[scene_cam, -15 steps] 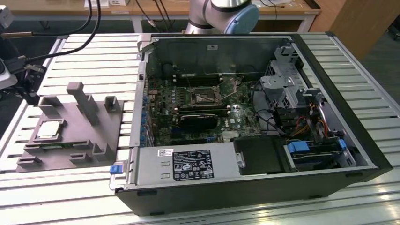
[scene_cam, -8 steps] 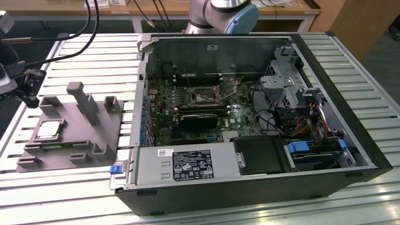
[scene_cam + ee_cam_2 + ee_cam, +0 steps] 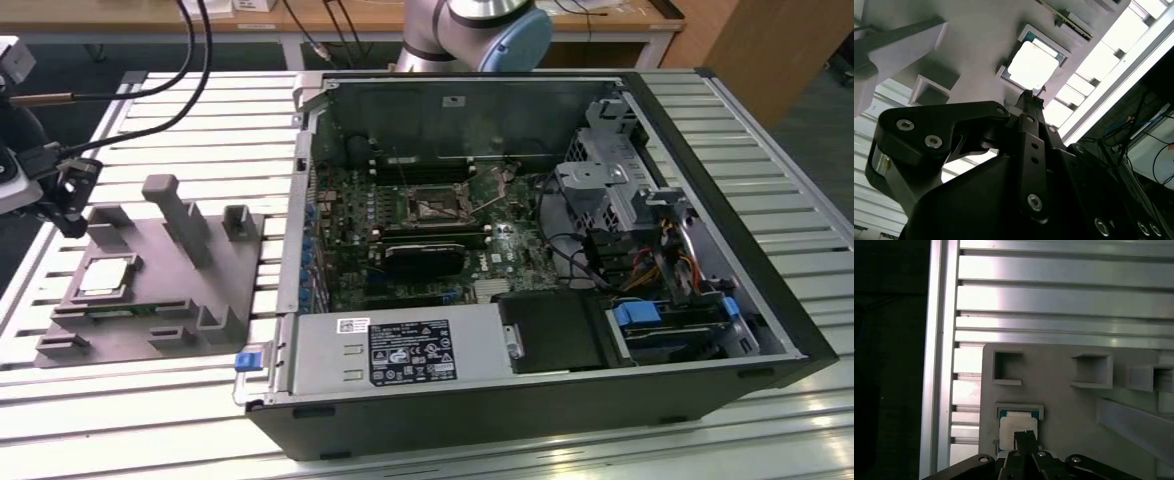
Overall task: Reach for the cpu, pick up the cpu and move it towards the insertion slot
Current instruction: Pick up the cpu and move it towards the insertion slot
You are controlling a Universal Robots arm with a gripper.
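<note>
First wrist view: black gripper (image 3: 1024, 433), closed together, hovers over the square, pale metal cpu (image 3: 1012, 424).

Pale silvery cpu (image 3: 107, 278) (darker rim); matt grey fixture (image 3: 180, 290); silver table (image 3: 134, 410), striped with slats.

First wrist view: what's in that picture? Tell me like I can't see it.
The claw, its tips together, hangs right over the cpu, a pale square chip sitting in a grey fixture. The fixture lies on a table of shiny metal slats.
</note>
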